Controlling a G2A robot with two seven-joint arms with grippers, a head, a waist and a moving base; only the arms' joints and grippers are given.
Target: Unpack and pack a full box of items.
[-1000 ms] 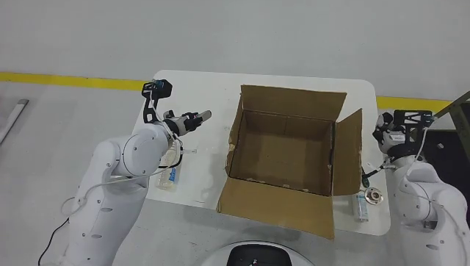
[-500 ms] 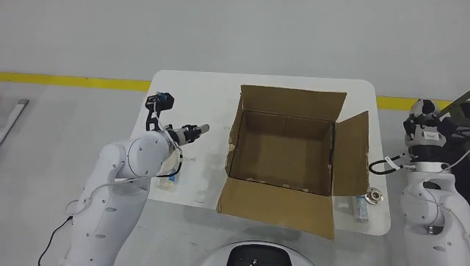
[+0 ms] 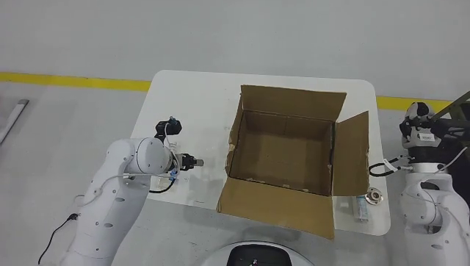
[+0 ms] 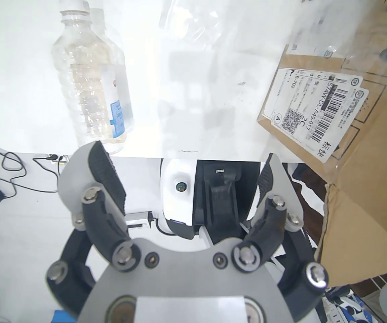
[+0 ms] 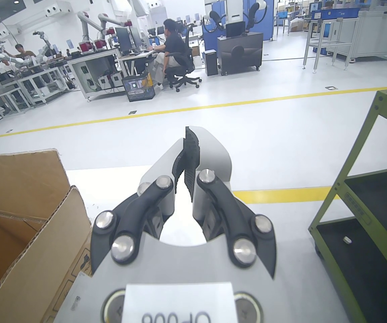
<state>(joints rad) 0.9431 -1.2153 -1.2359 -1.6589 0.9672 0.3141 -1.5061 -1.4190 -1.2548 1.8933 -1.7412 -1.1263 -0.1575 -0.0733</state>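
An open cardboard box [image 3: 286, 156] stands in the middle of the white table [image 3: 198, 97], and its inside looks bare. A clear plastic water bottle [image 4: 90, 92] lies on the table left of the box, near the front edge. My left gripper [image 4: 186, 166] hovers just above the front edge beside the bottle, open with nothing between its fingers. A clear plastic bag [image 4: 193, 45] lies on the table between the bottle and the box. My right gripper [image 5: 189, 146] is shut and empty, held up off the table's right edge, past the box's side flap [image 5: 28, 203].
A small round metal item [image 3: 375, 194] and a small clear container [image 3: 360, 207] lie at the table's front right corner. A green cart [image 5: 375, 203] stands to the right of the table. The table's far left part is bare.
My left arm has drawn back from the table's far left and come down toward the front edge by the bottle. My right arm has swung away from the box flap, out to the right.
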